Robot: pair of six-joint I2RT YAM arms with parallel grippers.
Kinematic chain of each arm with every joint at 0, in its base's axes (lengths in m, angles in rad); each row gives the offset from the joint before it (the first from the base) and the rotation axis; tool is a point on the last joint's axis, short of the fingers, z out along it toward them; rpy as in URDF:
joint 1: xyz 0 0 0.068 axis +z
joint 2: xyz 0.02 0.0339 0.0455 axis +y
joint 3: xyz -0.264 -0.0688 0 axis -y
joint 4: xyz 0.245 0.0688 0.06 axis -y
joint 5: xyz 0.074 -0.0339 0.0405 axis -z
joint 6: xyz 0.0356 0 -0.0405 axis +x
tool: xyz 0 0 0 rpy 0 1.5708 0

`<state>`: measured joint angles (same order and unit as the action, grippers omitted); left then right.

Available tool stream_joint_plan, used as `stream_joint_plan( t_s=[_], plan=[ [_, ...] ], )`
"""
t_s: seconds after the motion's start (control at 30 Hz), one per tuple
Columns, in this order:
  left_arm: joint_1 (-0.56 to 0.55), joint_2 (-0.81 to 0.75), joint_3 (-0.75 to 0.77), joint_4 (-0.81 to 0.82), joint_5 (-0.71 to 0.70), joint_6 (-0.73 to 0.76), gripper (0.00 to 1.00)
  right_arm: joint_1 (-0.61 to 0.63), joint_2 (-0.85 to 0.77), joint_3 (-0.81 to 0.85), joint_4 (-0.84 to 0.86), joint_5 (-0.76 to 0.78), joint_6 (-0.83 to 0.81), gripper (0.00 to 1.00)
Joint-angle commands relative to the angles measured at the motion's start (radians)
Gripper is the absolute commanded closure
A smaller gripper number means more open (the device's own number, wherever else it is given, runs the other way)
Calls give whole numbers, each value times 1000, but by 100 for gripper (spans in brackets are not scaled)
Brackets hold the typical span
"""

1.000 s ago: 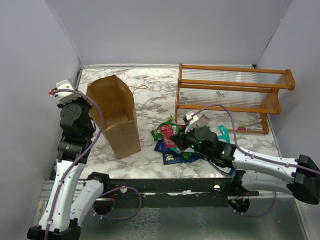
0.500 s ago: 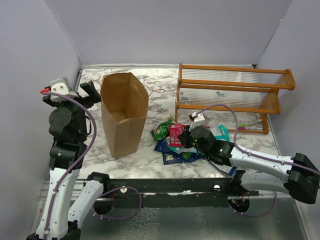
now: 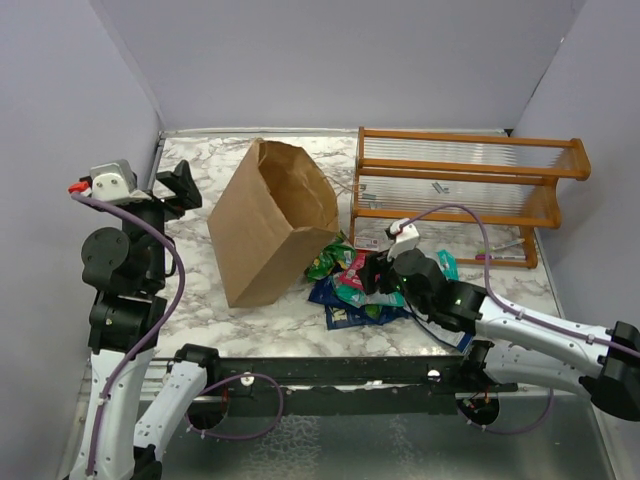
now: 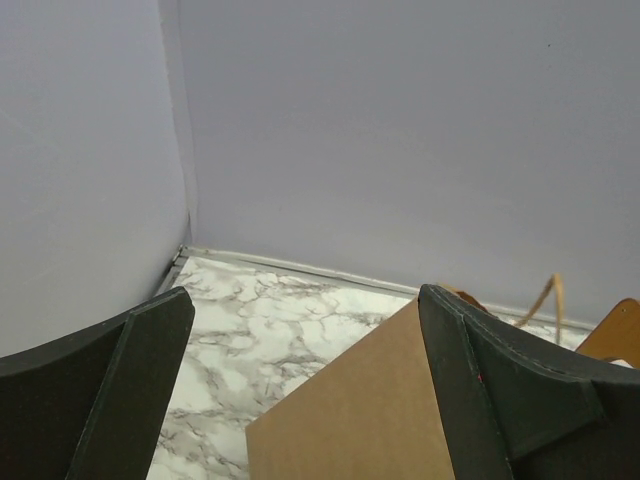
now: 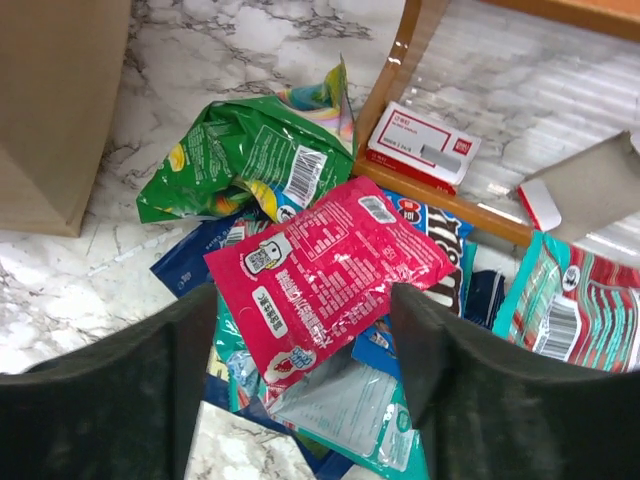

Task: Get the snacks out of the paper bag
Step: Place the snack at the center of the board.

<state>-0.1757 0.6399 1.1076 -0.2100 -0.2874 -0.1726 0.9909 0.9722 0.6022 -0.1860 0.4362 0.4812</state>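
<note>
Between the spread fingers of the right gripper and just below them, a pink-red crinkly foil packet lies flat on the pile of snacks, not pinched. A crumpled green foil packet lies just beyond it and a teal foil packet to the gripper's right. The left gripper is raised, jaws wide apart, holding nothing. Just to its right the tall brown kraft paper bag leans away from it, open mouth toward the orange-brown wooden slatted rack.

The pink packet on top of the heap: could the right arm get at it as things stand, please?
Probably yes: the right gripper hangs open above the pink packet, which lies on top of the other packets with nothing covering it.
</note>
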Motion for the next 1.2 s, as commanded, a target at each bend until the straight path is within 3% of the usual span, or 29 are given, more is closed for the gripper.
stream_joint_plan(
  t_s=[0.0,0.07,0.17,0.37,0.5,0.57,0.7,0.83,1.03,1.17],
  plan=[
    [7,11,-19,-23,4,-32,3,-3,39,45,110,-94,-183,27],
    [7,25,-30,-35,18,-65,3,-3,94,98,141,-143,-210,24],
    [7,47,-32,-27,110,-111,3,-2,135,175,71,-62,-161,20],
    [7,248,77,12,488,-192,7,-2,73,87,138,-80,-185,19],
    [-10,393,135,76,653,-288,11,-2,34,62,140,-80,-161,19],
    [-79,450,144,141,694,-327,13,-2,17,46,156,-79,-157,19],
    [-270,555,202,131,534,-274,13,-2,13,48,161,-75,-160,19],
    [-385,623,278,63,375,-199,13,-2,-2,44,156,-75,-158,19],
    [-446,659,259,121,342,-159,14,-1,-36,27,157,-69,-157,19],
    [-453,728,297,107,348,-179,24,-2,-51,24,158,-68,-152,19]
  ],
)
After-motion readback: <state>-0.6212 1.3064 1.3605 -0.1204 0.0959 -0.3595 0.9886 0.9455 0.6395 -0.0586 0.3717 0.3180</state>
